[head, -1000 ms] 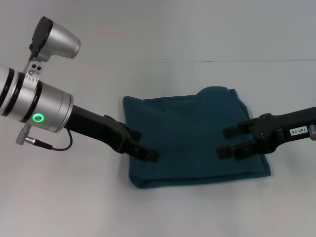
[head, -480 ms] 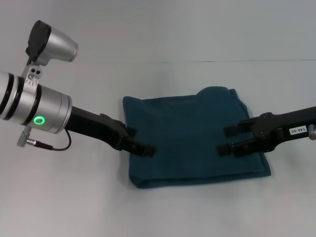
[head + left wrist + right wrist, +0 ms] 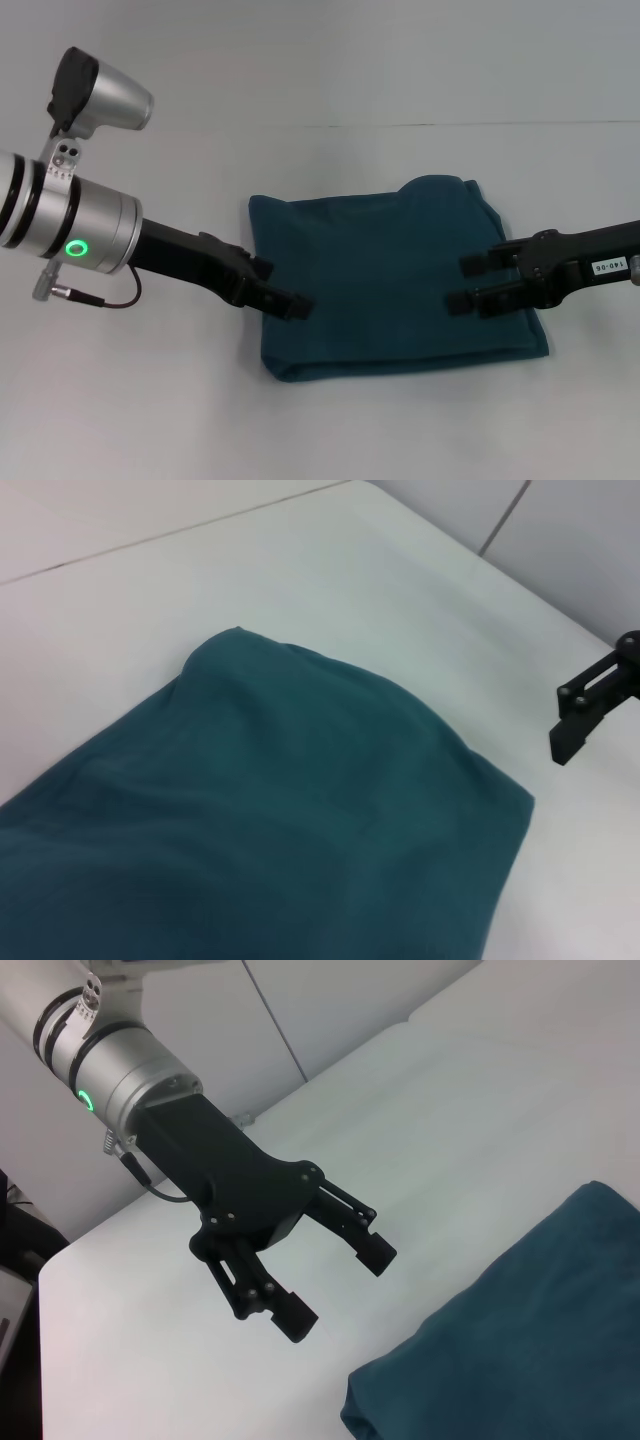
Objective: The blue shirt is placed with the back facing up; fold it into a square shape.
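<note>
Two grippers flanked the shirt, which lay folded into a rough square on the white surface — one far corner bulged upward. Left gripper hovered at the shirt's left edge, jaws open and holding nothing. Right gripper sat over the shirt's right side, jaws spread apart too — empty, its fingers well above the cloth.
</note>
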